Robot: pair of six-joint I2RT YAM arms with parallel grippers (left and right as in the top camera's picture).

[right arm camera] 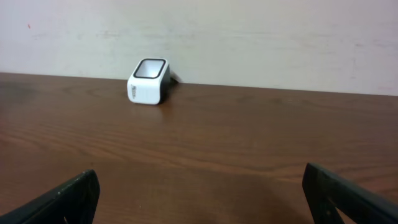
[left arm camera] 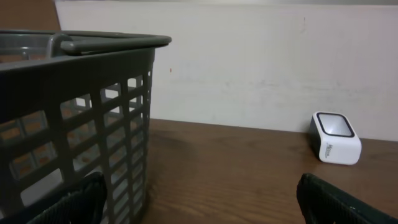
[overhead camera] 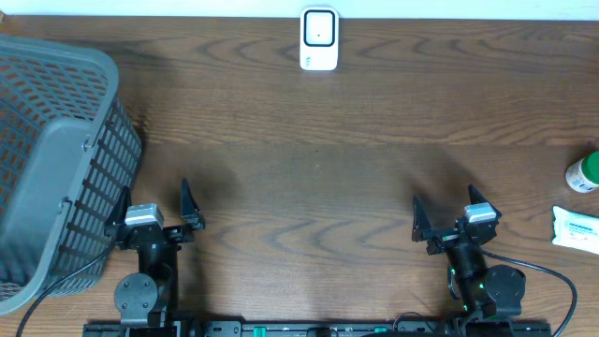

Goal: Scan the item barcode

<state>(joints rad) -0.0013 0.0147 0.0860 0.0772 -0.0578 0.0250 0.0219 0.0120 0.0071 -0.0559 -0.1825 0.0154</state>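
A white barcode scanner [overhead camera: 319,39] with a dark window stands at the middle of the table's far edge. It shows in the left wrist view as the scanner [left arm camera: 336,138] and in the right wrist view as the scanner [right arm camera: 148,81]. Two items lie at the right edge: a green-and-white bottle [overhead camera: 583,173] and a white packet [overhead camera: 576,229]; I see no barcode on either. My left gripper [overhead camera: 154,201] [left arm camera: 202,199] is open and empty near the front left. My right gripper [overhead camera: 447,208] [right arm camera: 202,196] is open and empty at the front right, left of the packet.
A large grey slatted basket [overhead camera: 103,168] fills the left side, its wall [left arm camera: 74,112] close beside my left gripper's outer finger. Dark wooden table [overhead camera: 318,178] stretches between the grippers and the scanner. A pale wall stands behind the table.
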